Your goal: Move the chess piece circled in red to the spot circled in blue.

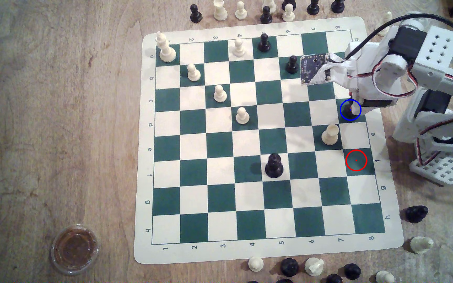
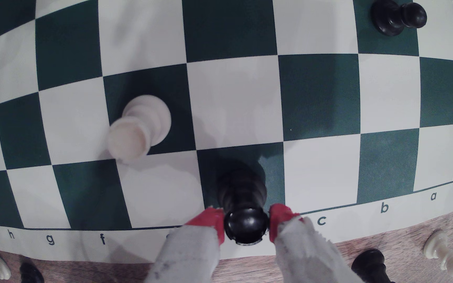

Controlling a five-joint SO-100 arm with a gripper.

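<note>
One black rook (image 2: 243, 201) stands on the blue-ringed green square (image 1: 343, 117) at the board's edge on the exterior view's right, its top pinched between the red-tipped fingers (image 2: 211, 221) of the gripper (image 2: 246, 224). The red-ringed square (image 1: 356, 160) is bare. The risk now lies in letting go: if the fingers open unevenly or drag while lifting, the rook could tip or slide off its square. The cream rook (image 1: 330, 134) stands one square away diagonally, so a careless retreat might knock it
</note>
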